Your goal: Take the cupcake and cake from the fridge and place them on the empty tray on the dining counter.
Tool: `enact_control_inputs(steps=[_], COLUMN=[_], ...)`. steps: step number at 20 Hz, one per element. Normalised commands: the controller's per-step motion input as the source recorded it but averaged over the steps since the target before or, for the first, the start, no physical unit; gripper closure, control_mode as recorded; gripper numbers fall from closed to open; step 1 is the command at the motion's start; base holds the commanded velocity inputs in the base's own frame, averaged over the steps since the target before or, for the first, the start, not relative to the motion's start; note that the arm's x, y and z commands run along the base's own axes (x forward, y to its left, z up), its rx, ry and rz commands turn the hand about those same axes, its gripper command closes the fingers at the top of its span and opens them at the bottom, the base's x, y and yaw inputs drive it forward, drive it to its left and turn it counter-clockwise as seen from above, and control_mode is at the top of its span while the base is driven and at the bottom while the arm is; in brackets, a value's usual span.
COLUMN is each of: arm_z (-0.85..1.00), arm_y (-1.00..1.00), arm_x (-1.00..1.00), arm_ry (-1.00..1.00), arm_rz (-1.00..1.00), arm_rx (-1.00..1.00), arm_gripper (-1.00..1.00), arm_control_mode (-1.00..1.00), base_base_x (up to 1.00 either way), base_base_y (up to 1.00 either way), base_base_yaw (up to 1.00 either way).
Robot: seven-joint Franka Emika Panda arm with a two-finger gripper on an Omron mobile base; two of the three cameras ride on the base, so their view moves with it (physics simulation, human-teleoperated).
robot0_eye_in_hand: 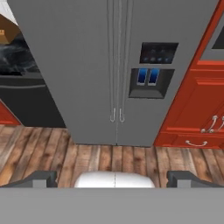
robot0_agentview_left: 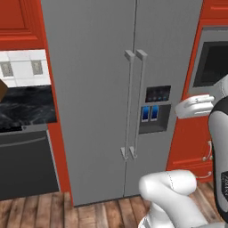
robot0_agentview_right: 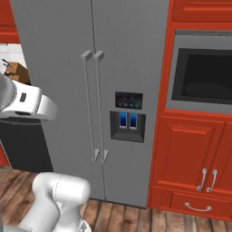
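The fridge stands straight ahead, both doors closed, its two bar handles side by side. The tool is wide open and holds nothing — it hangs above the wooden floor.

A built-in oven with a dark window sits in red cabinetry, which serves as the landmark here. Directly below the oven are red cabinet doors with curved silver handles, and under those a drawer. Far to the oven's left stand a black marble wall counter, a dark dishwasher front beneath it, and white wall tiles above. Wooden floorboards run below.
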Motion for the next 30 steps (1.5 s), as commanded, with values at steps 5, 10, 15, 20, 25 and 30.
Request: enact_control_inputs(steps=[5,10,15,20,25,30], arm_z=[0.00,0.00,0.00,0.00,-0.12,-0.43], arm_y=[0.00,0.00,0.00,0.00,0.00,0.00], arm_x=[0.00,0.00,0.00,0.03,0.52,0.90], arm_ry=[0.00,0.00,0.00,-0.01,-0.01,-0.06], arm_rz=[0.00,0.00,0.00,0.00,0.00,0.00], arm_rx=[0.00,0.00,0.00,0.00,0.00,0.00], arm_gripper=[-1.00,-1.00,-1.00,-1.00,-1.00,-1.00], arm_control_mode=[1.00,1.00,1.00,-1.00,-1.00,-1.00], base_base_x=[-0.25,0.11,0.11,0.07,0.00,0.00], base_base_y=[0.04,-0.26,-0.05,0.05,0.00,0.00], base_base_yaw=[0.00,0.00,0.00,0.00,0.00,0.00])
